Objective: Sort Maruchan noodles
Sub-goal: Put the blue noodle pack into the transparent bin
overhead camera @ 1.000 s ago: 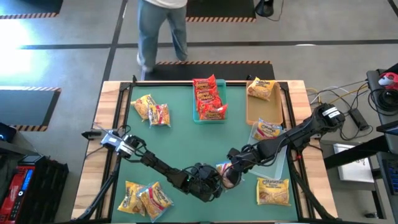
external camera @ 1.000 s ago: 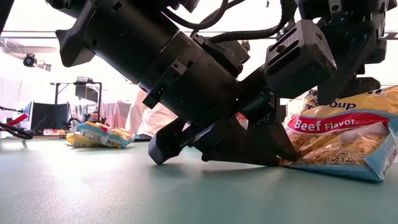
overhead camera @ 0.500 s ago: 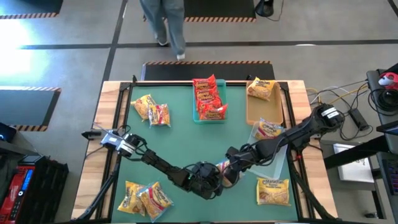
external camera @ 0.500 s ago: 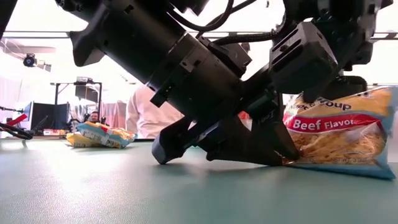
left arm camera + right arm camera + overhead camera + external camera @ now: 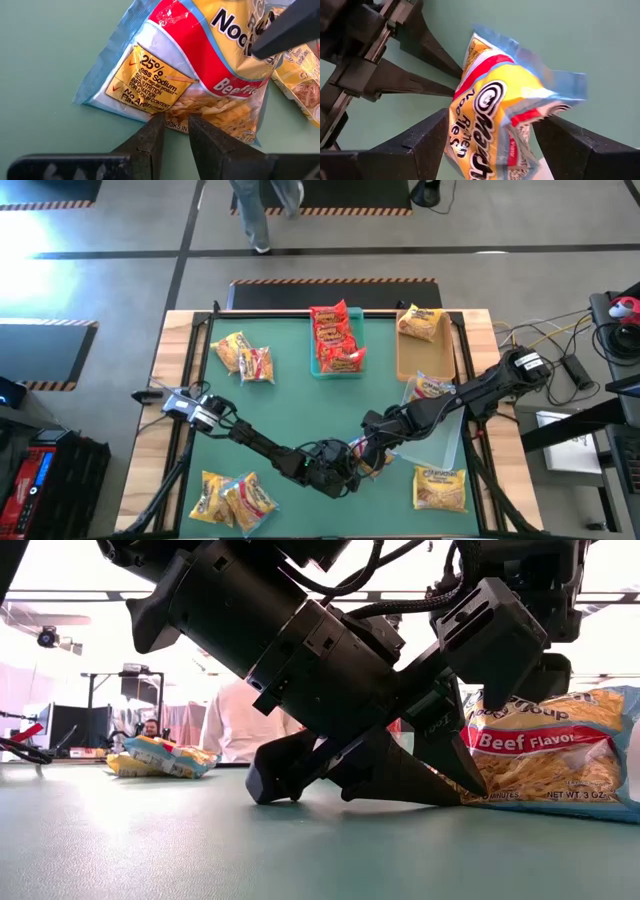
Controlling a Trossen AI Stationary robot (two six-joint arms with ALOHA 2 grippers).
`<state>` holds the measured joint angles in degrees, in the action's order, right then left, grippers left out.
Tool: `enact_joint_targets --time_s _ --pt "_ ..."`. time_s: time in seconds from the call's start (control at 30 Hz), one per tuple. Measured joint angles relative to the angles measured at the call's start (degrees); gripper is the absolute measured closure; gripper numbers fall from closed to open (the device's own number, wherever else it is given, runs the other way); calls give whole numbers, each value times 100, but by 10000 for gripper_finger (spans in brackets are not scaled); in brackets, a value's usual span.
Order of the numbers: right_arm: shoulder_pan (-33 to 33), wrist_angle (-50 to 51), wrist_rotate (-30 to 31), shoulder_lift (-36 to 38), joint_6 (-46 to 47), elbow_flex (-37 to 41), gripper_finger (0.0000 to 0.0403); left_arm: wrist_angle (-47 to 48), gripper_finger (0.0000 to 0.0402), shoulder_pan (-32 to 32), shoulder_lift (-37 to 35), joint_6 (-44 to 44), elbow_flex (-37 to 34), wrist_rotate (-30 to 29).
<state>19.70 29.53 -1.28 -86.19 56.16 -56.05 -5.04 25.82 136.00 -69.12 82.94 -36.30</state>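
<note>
The left gripper [image 5: 176, 127], at 6 o'clock on the table [image 5: 290, 400], is at the edge of a beef packet [image 5: 200, 70], part open with nothing between its fingers. The right gripper [image 5: 490, 137] stands spread wide around the same packet with neither finger pressing it. Loose packets remain at 7 o'clock [image 5: 232, 498], 5 o'clock [image 5: 440, 486] and 10 o'clock [image 5: 245, 356]. Farther out, the teal tray [image 5: 340, 368] at 12 o'clock holds a stack of red packets [image 5: 336, 338], the tan tray [image 5: 408, 360] at 1 o'clock holds 1 yellow packet [image 5: 420, 322], and another packet [image 5: 432, 388] lies on the clear tray [image 5: 445, 442]. Judged progress: roughly half sorted; about 6 packets remain unsorted.
</note>
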Motion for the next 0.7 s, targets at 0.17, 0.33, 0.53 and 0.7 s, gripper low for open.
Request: enact_joint_targets --time_s 0.17,0.33,0.53,0.7 --pt "-16 -34 -52 -220 -54 2 128 0 326 0 1 0 0 7" --pt "-28 -289 -332 -500 -67 -30 128 0 326 0 1 0 0 8" --pt "-28 -277 -370 -671 -311 -188 130 0 326 0 1 1 0 9" --pt "-26 -291 -370 -661 -462 -236 157 -4 326 3 1 7 0 -32"
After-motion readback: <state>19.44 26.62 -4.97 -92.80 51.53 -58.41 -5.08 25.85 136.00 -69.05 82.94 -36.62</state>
